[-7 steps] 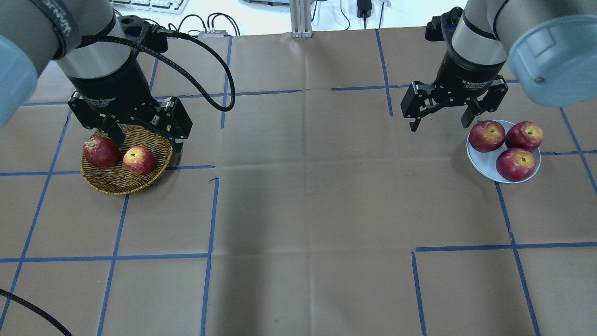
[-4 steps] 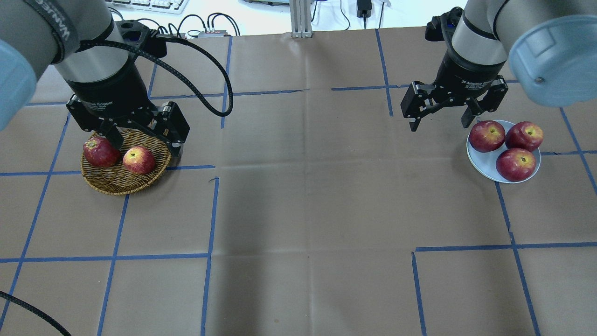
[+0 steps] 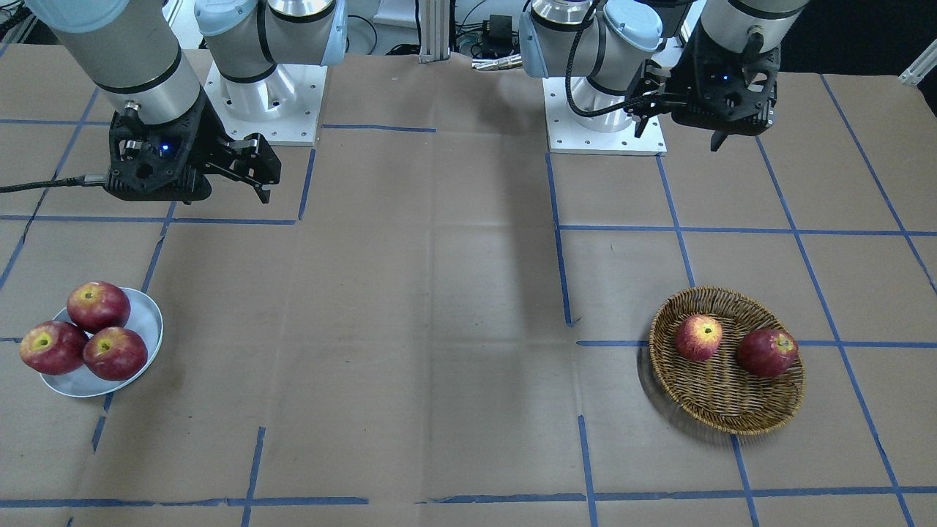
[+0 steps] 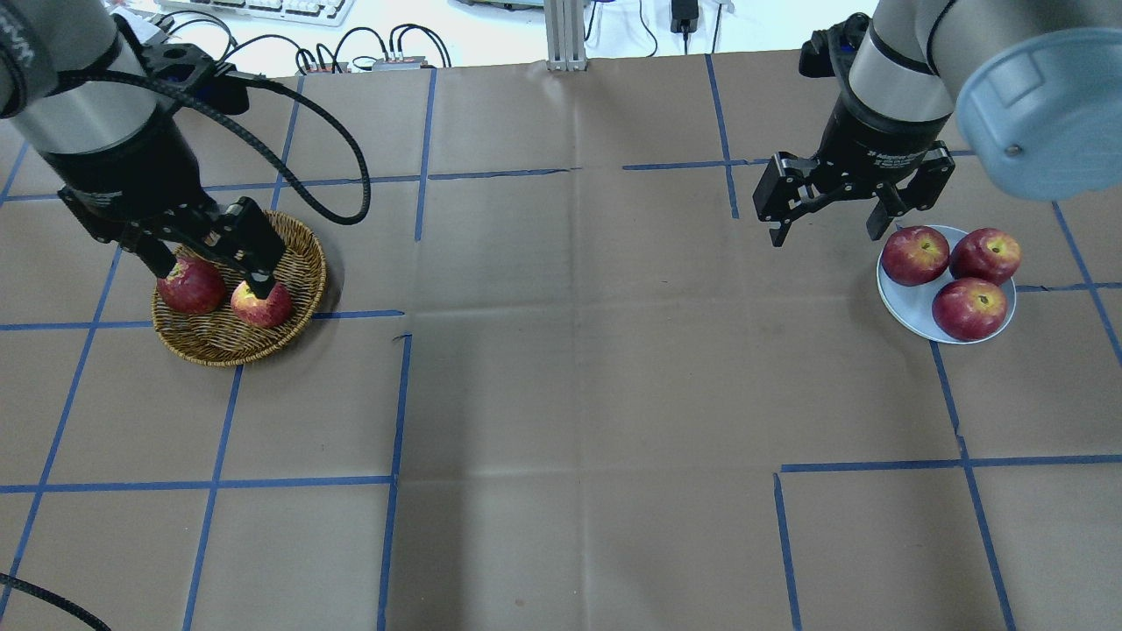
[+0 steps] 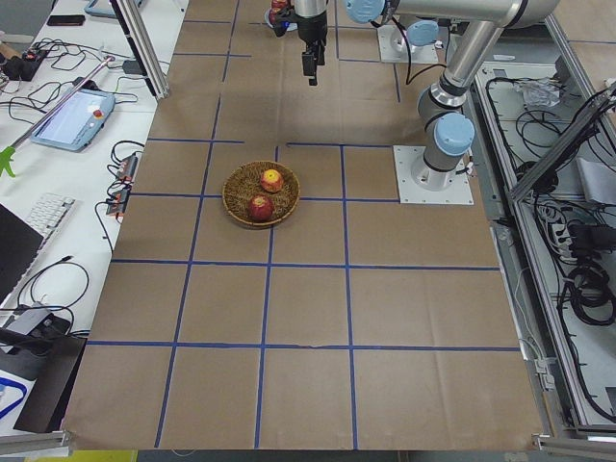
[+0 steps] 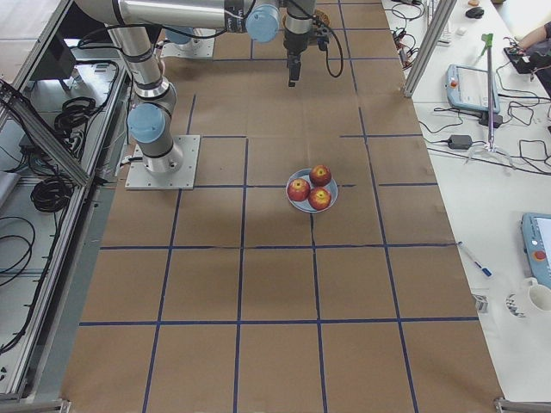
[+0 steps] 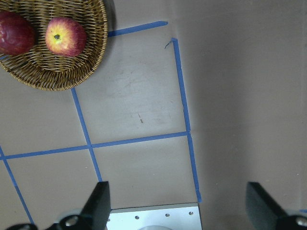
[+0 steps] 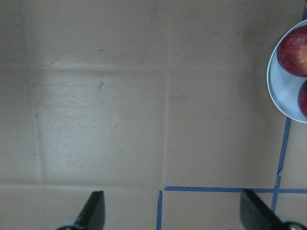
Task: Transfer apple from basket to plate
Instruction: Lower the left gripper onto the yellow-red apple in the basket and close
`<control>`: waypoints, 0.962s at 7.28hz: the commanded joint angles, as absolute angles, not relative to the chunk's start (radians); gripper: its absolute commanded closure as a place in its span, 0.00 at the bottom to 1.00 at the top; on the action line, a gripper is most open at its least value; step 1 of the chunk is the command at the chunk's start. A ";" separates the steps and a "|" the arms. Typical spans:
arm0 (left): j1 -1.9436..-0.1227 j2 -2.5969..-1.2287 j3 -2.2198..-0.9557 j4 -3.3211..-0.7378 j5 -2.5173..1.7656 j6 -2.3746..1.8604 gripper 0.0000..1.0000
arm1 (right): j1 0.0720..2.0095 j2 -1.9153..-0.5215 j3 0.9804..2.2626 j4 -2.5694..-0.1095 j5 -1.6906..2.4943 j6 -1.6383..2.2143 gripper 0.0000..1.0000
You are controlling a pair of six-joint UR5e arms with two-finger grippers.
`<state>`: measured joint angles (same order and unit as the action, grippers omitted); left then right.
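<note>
Brown paper gridded with blue tape covers the tabletop (image 4: 561, 368). Change noted: in the overhead view the left tool (image 4: 213, 276) has swung toward frame left over the past second and now overlaps the basket (image 4: 219, 352) at left of frame. Its jaws stand wide and empty. Judgement: approach under way, no grasp made. Right tool (image 4: 825, 237) unmoved, spread wide, empty, beside the plate (image 4: 903, 307) at right of frame. Basket contents: the apple (image 4: 263, 307) and one darker apple (image 4: 188, 287), side by side. Plate contents: three dark apples (image 4: 969, 308), leaving little room.
</note>
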<state>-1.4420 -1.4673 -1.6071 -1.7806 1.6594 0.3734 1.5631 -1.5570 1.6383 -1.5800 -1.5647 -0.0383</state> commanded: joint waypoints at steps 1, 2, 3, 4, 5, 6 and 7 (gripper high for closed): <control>-1.333 -1.460 -1.695 -1.757 1.654 0.425 0.01 | 1.563 -1.557 1.638 -1.580 -1.565 -0.038 0.00; -1.292 -1.483 -1.716 -1.711 1.652 0.449 0.02 | 1.563 -1.557 1.638 -1.580 -1.565 -0.038 0.00; -1.270 -1.503 -1.747 -1.589 1.638 0.515 0.02 | 1.563 -1.557 1.638 -1.580 -1.565 -0.038 0.00; -1.261 -1.556 -1.778 -1.472 1.578 0.573 0.02 | 1.563 -1.559 1.638 -1.580 -1.565 -0.038 0.00; -1.238 -1.634 -1.764 -1.410 1.544 0.686 0.02 | 1.563 -1.557 1.638 -1.580 -1.565 -0.037 0.00; -1.226 -1.693 -1.761 -1.363 1.543 0.756 0.05 | 1.563 -1.559 1.638 -1.580 -1.565 -0.037 0.00; -1.224 -1.739 -1.766 -1.285 1.545 0.823 0.07 | 1.563 -1.559 1.638 -1.580 -1.565 -0.037 0.00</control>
<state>-1.2328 -1.6735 -1.7630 -1.3726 1.5500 0.7332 1.5631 -1.5581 1.6383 -1.5800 -1.5647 -0.0370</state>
